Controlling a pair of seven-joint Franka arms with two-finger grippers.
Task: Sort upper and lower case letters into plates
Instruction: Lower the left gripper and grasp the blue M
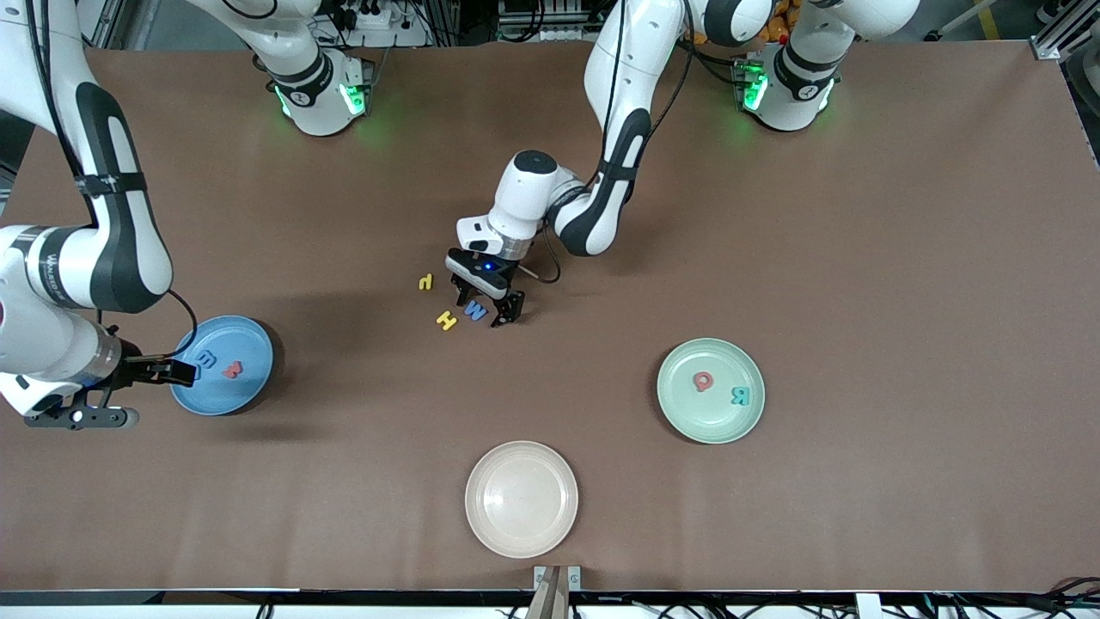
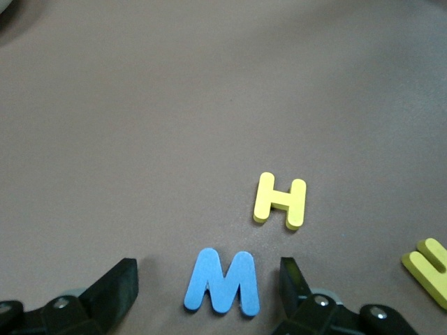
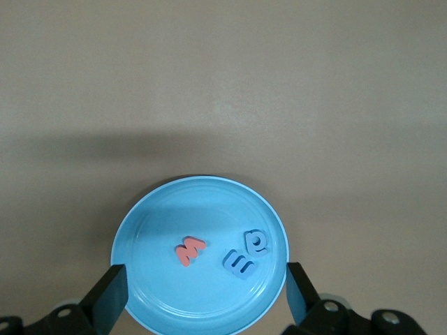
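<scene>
My left gripper (image 1: pixel 488 308) is down at the table's middle, open, its fingers either side of a flat blue M (image 2: pixel 223 283) with a gap on each side. A yellow H (image 2: pixel 280 200) lies just beside the M, and another yellow letter (image 1: pixel 425 281) lies farther from the front camera. My right gripper (image 3: pixel 204 296) hangs open and empty over the rim of the sky blue plate (image 3: pixel 160 223), which holds a red letter (image 3: pixel 189 250) and two blue letters (image 3: pixel 246 255). The mint green plate (image 1: pixel 696 417) holds a red letter (image 1: pixel 704 381) and a teal R (image 1: pixel 740 395).
A cream-white plate (image 1: pixel 521 499) sits near the table's front edge, with nothing in it. The sky blue plate (image 1: pixel 249 340) is at the right arm's end and the mint green one toward the left arm's end. Brown table surface lies between them.
</scene>
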